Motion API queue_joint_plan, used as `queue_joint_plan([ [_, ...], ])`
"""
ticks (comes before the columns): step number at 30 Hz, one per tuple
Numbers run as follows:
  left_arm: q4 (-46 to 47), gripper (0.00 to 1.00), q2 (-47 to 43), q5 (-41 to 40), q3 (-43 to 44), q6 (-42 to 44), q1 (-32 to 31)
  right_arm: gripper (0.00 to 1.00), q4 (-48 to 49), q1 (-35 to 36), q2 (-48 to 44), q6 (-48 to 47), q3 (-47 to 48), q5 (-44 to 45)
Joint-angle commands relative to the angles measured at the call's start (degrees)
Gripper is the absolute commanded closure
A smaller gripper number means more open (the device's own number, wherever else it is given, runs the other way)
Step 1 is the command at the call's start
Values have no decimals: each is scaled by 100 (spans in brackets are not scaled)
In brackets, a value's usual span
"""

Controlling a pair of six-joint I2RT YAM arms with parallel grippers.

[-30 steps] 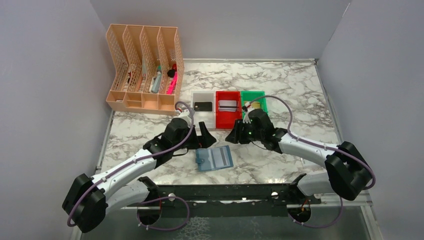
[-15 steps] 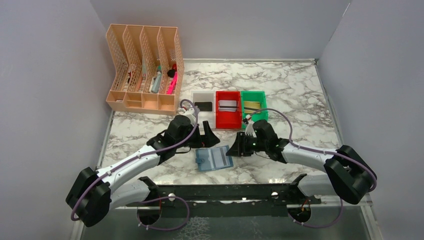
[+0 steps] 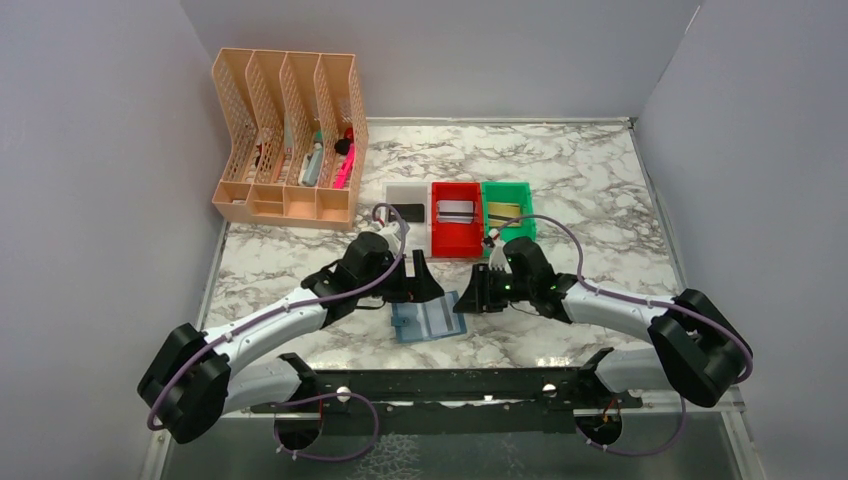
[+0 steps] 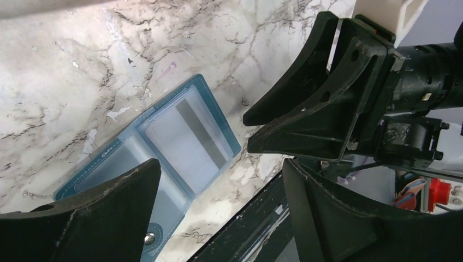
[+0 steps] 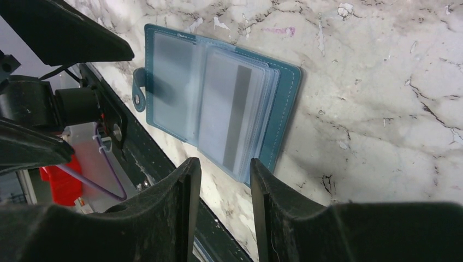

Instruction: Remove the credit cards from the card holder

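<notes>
The blue card holder [image 3: 428,318] lies open and flat on the marble table. One clear pocket holds a pale credit card with a grey stripe [image 5: 218,120], also plain in the left wrist view as the card [image 4: 188,139] inside the card holder [image 4: 136,158]. My left gripper [image 3: 420,275] hovers over the holder's back edge, jaws wide open and empty [image 4: 221,166]. The right gripper [image 3: 468,298] sits at the holder's right edge [image 5: 284,109], open a narrow gap with nothing between its fingers [image 5: 225,164].
Behind the grippers stand a white bin with a black card [image 3: 406,212], a red bin with a silver card [image 3: 455,210] and a green bin with a gold card [image 3: 503,211]. A peach file rack [image 3: 290,135] is at back left. A black rail [image 3: 450,385] runs along the near edge.
The right gripper came down from the bins to the holder's right edge. The left gripper shifted right, closer over the holder, its jaws slightly narrower.
</notes>
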Motion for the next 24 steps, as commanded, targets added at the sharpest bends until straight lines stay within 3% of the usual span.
queue_joint_plan([
  [1,100,17,229,282,59,147,-34,57,99,-18,-8,108,-12,47],
  [15,245,25,670,-176,-94,-70,-471,60,-201,83,-128,-33,-37,60],
  [24,-78,41,898,-369,-24,69,-522,62,-189,123,118,-150,150,-58],
])
